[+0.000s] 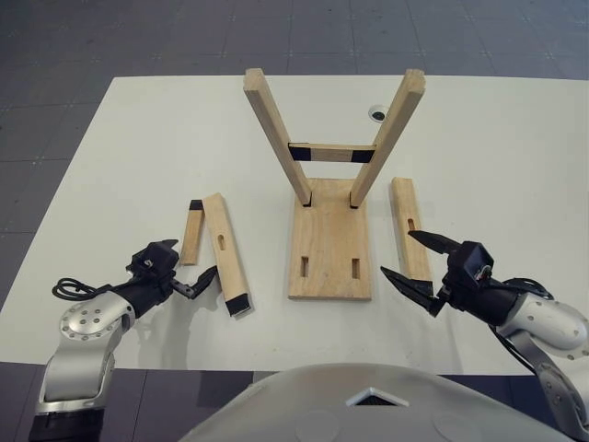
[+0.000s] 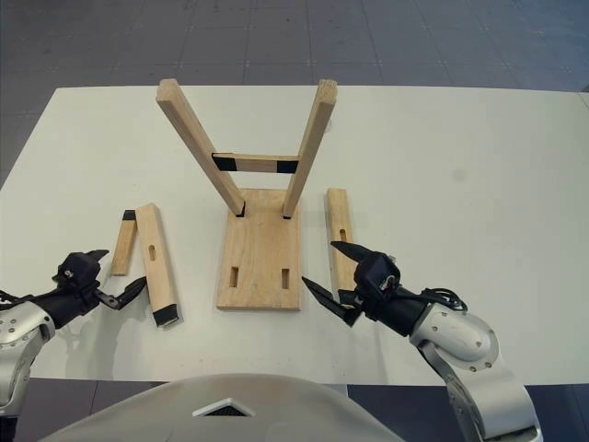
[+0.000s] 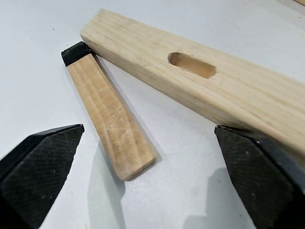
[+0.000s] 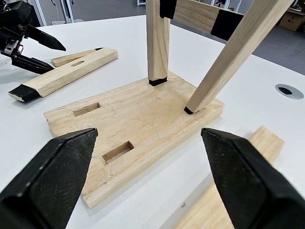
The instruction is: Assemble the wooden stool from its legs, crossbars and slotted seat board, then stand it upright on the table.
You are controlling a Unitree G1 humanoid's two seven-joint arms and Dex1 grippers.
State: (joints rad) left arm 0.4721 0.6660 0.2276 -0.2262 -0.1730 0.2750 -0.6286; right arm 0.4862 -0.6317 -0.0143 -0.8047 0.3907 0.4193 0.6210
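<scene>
The slotted seat board [image 1: 329, 244] lies flat mid-table. Two legs [image 1: 277, 133] stand in its far slots, joined by a black-tipped crossbar [image 1: 331, 153]. The two near slots [image 4: 117, 151] are empty. A loose slotted leg [image 1: 226, 251] and a short crossbar [image 1: 191, 233] lie to the left of the board. Another loose leg [image 1: 408, 227] lies to the right. My left gripper [image 1: 191, 258] is open just above the table at the near ends of the short crossbar [image 3: 110, 114] and the left leg [image 3: 200, 83]. My right gripper [image 1: 398, 252] is open and empty, between the board's near right corner and the right leg.
The white table [image 1: 138, 147] has a round cable hole [image 1: 377, 112] behind the standing legs. Its front edge runs just below both grippers. Bare tabletop stretches to the far left and far right.
</scene>
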